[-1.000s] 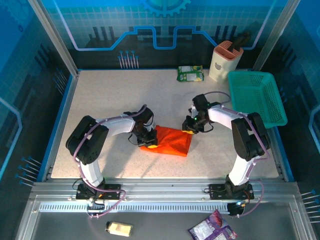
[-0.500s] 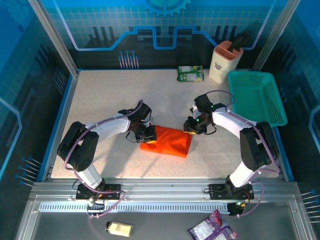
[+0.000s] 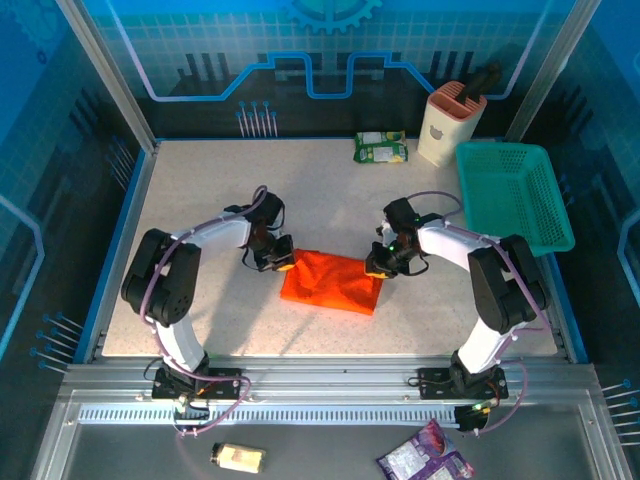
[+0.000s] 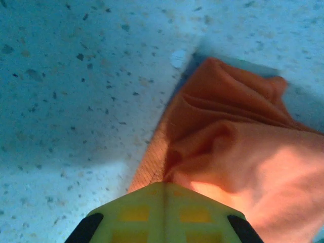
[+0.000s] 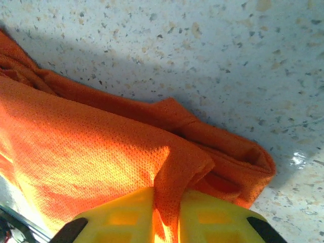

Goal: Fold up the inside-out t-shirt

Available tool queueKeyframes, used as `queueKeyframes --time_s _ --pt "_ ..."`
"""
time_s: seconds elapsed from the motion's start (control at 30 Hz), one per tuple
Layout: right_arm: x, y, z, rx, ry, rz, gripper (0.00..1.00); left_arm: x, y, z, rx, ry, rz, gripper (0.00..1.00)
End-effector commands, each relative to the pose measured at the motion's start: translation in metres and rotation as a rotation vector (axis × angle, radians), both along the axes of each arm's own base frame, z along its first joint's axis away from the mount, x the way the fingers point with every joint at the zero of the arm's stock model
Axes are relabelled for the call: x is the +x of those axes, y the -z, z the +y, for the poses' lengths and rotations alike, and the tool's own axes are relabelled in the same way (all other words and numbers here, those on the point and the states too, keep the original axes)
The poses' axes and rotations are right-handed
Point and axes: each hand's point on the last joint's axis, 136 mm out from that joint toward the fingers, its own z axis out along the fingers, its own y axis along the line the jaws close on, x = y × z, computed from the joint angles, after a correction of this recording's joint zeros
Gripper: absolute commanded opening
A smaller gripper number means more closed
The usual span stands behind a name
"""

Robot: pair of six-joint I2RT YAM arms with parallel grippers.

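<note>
Top external view: one bright orange cloth t-shirt (image 3: 332, 284), wrinkled, folded to a compact rough rectangle, lying flat on the pale speckled stone-look table (image 3: 200, 190) a little nearer than its middle, between the two arms. Left gripper (image 3: 281, 262) at the shirt's far left corner, touching it. Right gripper (image 3: 378, 263) at the shirt's far right corner, touching it. Teal plastic mesh basket (image 3: 560, 215) at the right edge of the table, well apart from the shirt. Cream upright plastic holder (image 3: 447, 128) with a dark object standing in its top, just beside the basket's far left corner. Green flat printed packet (image 3: 381, 148) next to the holder, on its left. Left wrist view: left gripper (image 4: 163, 185), yellow fingers (image 4: 134, 215) pressed together with only a thin seam between them, clenched on the edge of the orange cloth t-shirt (image 4: 243, 162); the cloth bunches in soft folds outward from the fingertips and spreads to the right over the speckled table (image 4: 76, 91). Right wrist view: right gripper (image 5: 167, 196), yellow fingers (image 5: 212, 215) nipping a raised fold of the orange cloth t-shirt (image 5: 86, 152) between them; fine mesh weave visible, layered hems stacked at the corner towards the right, the table (image 5: 228, 61) bare beyond.
</note>
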Motion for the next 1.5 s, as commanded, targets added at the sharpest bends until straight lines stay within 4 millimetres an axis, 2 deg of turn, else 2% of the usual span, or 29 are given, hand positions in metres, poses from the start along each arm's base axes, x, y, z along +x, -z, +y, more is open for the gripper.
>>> queueKeyframes --time_s 0.0,0.13,0.3,0.4,0.53,0.67,0.87,0.97,1.03,1.17,1.3,1.4,1.47 --pt "-0.005 -0.002 0.007 0.005 -0.021 0.012 0.11 -0.002 0.012 0.002 0.002 0.014 0.040 0.04" --pt "-0.007 -0.012 0.006 -0.007 -0.028 -0.002 0.01 -0.003 0.024 0.002 -0.005 0.005 0.070 0.03" --pt "-0.013 -0.036 0.004 -0.028 -0.037 -0.031 0.00 -0.008 0.036 0.010 0.017 -0.018 0.108 0.02" --pt "-0.023 -0.039 -0.009 -0.083 -0.031 -0.021 0.00 -0.011 0.039 0.016 0.020 -0.038 0.120 0.02" --pt "-0.034 -0.022 -0.025 -0.144 -0.020 0.020 0.00 -0.014 0.043 0.021 0.017 -0.055 0.131 0.02" --pt "-0.033 -0.002 -0.037 -0.197 -0.002 0.036 0.00 -0.015 0.043 0.021 0.012 -0.053 0.134 0.01" --pt "-0.029 0.022 -0.039 -0.206 0.015 0.069 0.00 -0.013 0.037 0.018 -0.010 -0.051 0.122 0.01" --pt "-0.029 0.025 -0.040 -0.212 0.016 0.071 0.01 -0.009 0.028 0.013 -0.043 -0.056 0.102 0.02" --pt "-0.028 0.019 -0.038 -0.203 0.015 0.058 0.07 -0.005 0.017 0.009 -0.067 -0.058 0.079 0.03" --pt "-0.026 -0.006 -0.038 -0.197 0.008 0.020 0.18 0.007 -0.022 0.004 -0.099 -0.053 -0.007 0.08" --pt "-0.024 -0.034 -0.036 -0.191 0.002 -0.030 0.22 0.014 -0.060 0.003 -0.099 -0.027 -0.084 0.09" --pt "-0.018 -0.049 -0.028 -0.175 0.001 -0.070 0.23 0.015 -0.074 -0.007 -0.102 0.014 -0.099 0.09" --pt "-0.015 -0.052 -0.018 -0.131 -0.001 -0.080 0.23 0.018 -0.074 -0.018 -0.101 0.050 -0.101 0.09"
